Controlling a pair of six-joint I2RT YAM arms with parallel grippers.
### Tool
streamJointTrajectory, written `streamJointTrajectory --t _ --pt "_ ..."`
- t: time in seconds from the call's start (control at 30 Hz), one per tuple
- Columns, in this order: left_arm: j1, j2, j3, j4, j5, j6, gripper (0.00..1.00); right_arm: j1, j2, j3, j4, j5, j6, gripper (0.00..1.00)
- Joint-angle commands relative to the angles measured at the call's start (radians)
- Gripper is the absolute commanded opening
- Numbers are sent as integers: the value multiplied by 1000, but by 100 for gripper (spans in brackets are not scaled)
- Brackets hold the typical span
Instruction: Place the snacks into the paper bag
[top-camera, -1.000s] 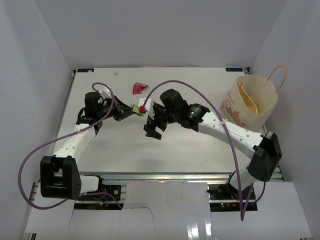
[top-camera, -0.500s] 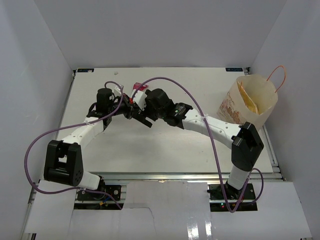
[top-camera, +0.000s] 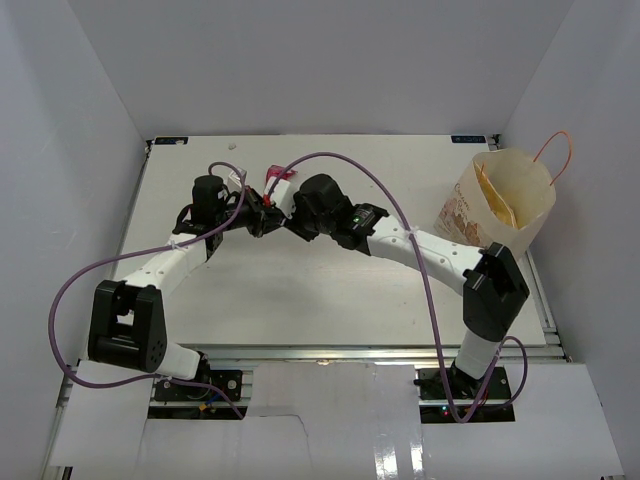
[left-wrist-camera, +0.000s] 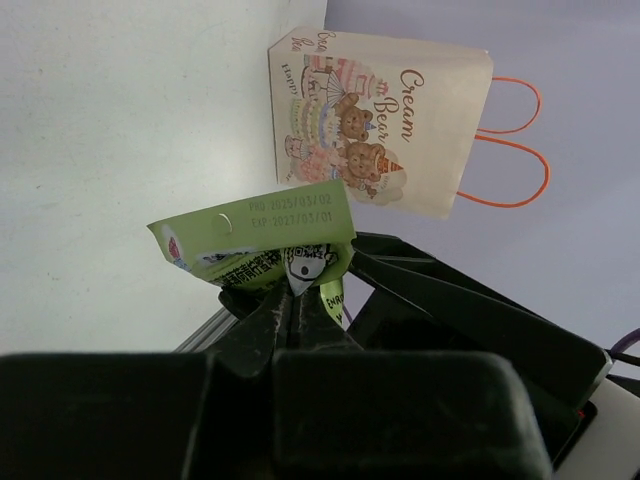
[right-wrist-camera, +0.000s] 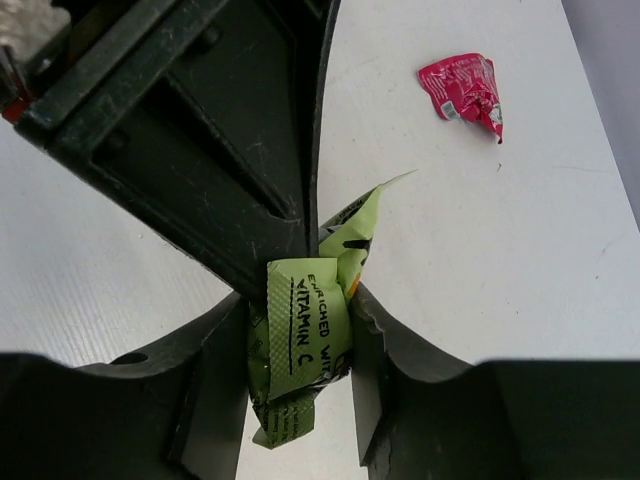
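A light green packet (left-wrist-camera: 255, 240) hangs above the table's back left, and my left gripper (left-wrist-camera: 290, 298) is shut on its lower edge. My right gripper (right-wrist-camera: 298, 345) meets it from the other side, its jaws pressed against both sides of the same packet (right-wrist-camera: 305, 320). In the top view the two grippers (top-camera: 258, 216) (top-camera: 277, 215) touch tip to tip and hide the packet. A pink wrapper (right-wrist-camera: 462, 88) lies on the table just behind them. The paper bag (top-camera: 462, 218) stands upright at the back right with snacks (top-camera: 497, 198) showing inside.
The bag's orange cord handles (top-camera: 560, 150) stick out toward the right wall. Purple cables (top-camera: 330, 160) loop over both arms. White walls close in the table on the left, back and right.
My right arm moved back to meet the left gripper, and its wide-open jaws closed around the green packet. The left arm shifted slightly to the right, still holding the packet.
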Motion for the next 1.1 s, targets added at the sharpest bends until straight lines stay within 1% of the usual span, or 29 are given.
streamJointTrajectory --t 0.0,0.03,0.07,0.1,0.13,0.17,0.2,0.3,0.37,0.43,0.47,0.5,0.57,0.6,0.63,0.67,0.73,0.77,0.83,0.87,0.9,0.93,0.97,1.0,1.07 --pt "-4 -24 39 50 30 -19 7 -2 -44 -27 39 -93 -2 26" --pt "-4 -24 47 50 30 -20 10 -10 -55 -33 37 -104 -5 17" --pt "-4 -24 54 51 30 -22 20 -13 -59 -45 39 -114 -7 15" --pt "-4 -22 73 51 32 -23 26 -20 -67 -50 39 -136 -8 9" --pt "-4 -22 80 56 35 -22 31 -25 -81 -56 39 -145 -13 8" --pt "-4 -21 91 60 36 -22 41 -30 -87 -62 36 -160 -14 8" --pt "-3 -21 111 59 35 -22 46 -42 -104 -66 32 -194 -16 8" --pt "8 -21 160 42 24 1 58 -70 -131 -77 17 -269 -33 8" --pt "25 -18 189 1 18 41 59 -83 -144 -77 -7 -301 -42 8" --pt "40 -16 234 -44 -2 85 60 -128 -173 -60 -36 -386 -46 8" --pt "55 -21 244 -100 -13 134 60 -149 -186 -50 -81 -459 -62 8" --pt "66 -24 257 -127 -28 162 60 -206 -200 -18 -105 -501 -71 8" --pt "86 -31 292 -235 -101 230 60 -273 -245 27 -176 -567 -95 8" --pt "91 -30 304 -272 -132 300 60 -357 -260 56 -200 -631 -105 8" --pt "94 -28 323 -312 -164 335 60 -402 -288 118 -220 -653 -109 8" --pt "95 -22 329 -376 -235 368 60 -497 -300 148 -248 -688 -109 8" --pt "97 -13 327 -414 -296 437 60 -595 -341 232 -264 -713 -96 8" --pt "97 -5 326 -435 -336 455 60 -685 -352 255 -268 -714 -90 8" --pt "97 22 321 -441 -366 497 60 -769 -386 286 -282 -687 -68 8" --pt "97 34 326 -441 -376 509 60 -803 -395 298 -290 -658 -69 8" --pt "97 50 330 -441 -398 520 60 -851 -404 297 -303 -577 -76 8" --pt "97 82 337 -438 -408 553 60 -876 -420 291 -328 -540 -91 8" --pt "97 100 346 -428 -419 570 60 -901 -427 265 -340 -508 -96 8" --pt "97 119 367 -423 -441 586 60 -965 -437 242 -343 -460 -102 8" --pt "97 186 393 -403 -453 636 61 -1031 -461 169 -346 -385 -129 8"
